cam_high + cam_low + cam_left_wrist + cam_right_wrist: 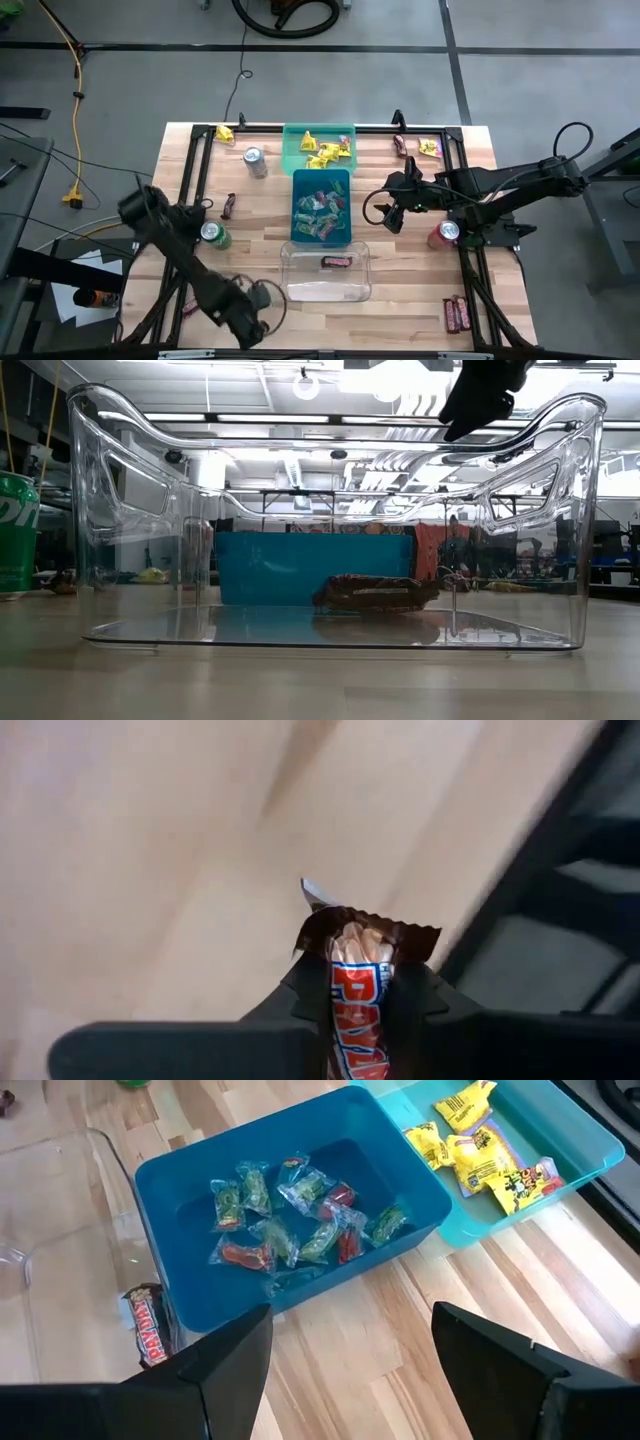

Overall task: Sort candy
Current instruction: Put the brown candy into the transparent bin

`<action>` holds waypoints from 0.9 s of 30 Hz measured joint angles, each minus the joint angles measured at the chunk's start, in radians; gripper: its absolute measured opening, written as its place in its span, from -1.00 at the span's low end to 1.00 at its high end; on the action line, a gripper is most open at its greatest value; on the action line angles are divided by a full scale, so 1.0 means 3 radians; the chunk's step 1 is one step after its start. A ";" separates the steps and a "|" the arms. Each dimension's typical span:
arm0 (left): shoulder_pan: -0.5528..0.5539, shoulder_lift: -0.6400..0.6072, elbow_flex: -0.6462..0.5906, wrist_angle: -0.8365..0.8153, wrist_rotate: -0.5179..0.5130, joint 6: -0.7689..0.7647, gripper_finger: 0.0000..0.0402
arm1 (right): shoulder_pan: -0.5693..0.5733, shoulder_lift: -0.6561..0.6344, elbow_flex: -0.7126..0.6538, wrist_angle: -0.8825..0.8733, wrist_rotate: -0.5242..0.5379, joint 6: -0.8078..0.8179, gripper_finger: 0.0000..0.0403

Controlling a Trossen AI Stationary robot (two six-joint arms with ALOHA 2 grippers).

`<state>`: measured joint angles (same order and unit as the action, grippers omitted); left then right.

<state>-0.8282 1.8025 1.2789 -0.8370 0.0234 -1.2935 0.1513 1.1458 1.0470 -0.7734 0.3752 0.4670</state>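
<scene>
counter (270, 215): we see pale wood planks | silver can (255, 161): upper centre-left | green can (214, 235): left of centre | red can (444, 234): right | yellow cable (75, 95): floor, upper left

Two dark jointed arms, black looping cables, matte black wedge-shaped fingers (225, 1355)
</scene>
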 joint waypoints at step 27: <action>0.1549 -0.0387 0.0000 0.1742 -0.0666 0.2060 -0.21 | 0.0000 0.0001 0.0000 0.0200 -0.0018 0.0199 0.34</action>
<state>-0.3636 1.6864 1.2789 -0.3144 -0.1766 -0.6757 0.1513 1.1461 1.0470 -0.7136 0.3699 0.5266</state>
